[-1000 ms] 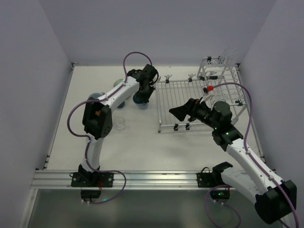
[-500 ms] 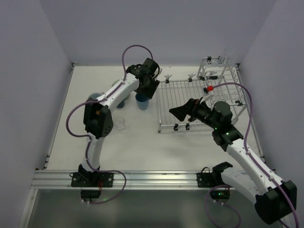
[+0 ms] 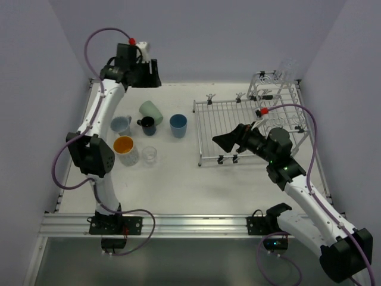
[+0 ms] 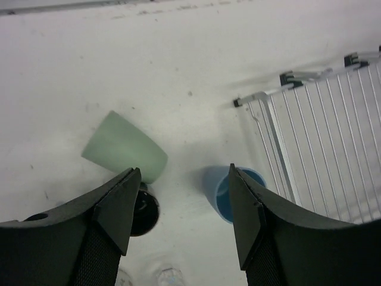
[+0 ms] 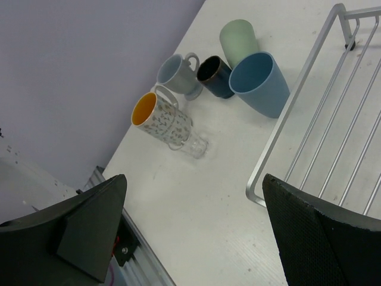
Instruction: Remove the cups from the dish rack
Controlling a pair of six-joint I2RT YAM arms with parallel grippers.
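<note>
Since the blue tumbler [image 3: 178,125] was set down, left hand [image 3: 144,74] raised, released; right hand [image 3: 225,142] released, unmoved.

Dish rack [image 3: 235,128]: silver wire, flat grid section directly under right fingers, raised slotted holder beyond them; clear glass [image 3: 288,68] atop holder's far corner.

Left of rack, below left fingers: pale green tumbler [image 4: 124,149] on its side; blue tumbler [image 4: 229,186] upright partly behind the fingertip at right in left wrist view; dark mug [image 5: 215,76] upright, touching green one.

Further out: grey-blue handled mug [image 5: 177,74], patterned cup with orange inside [image 5: 161,117], small clear glass [image 5: 194,143] just beside it.
</note>
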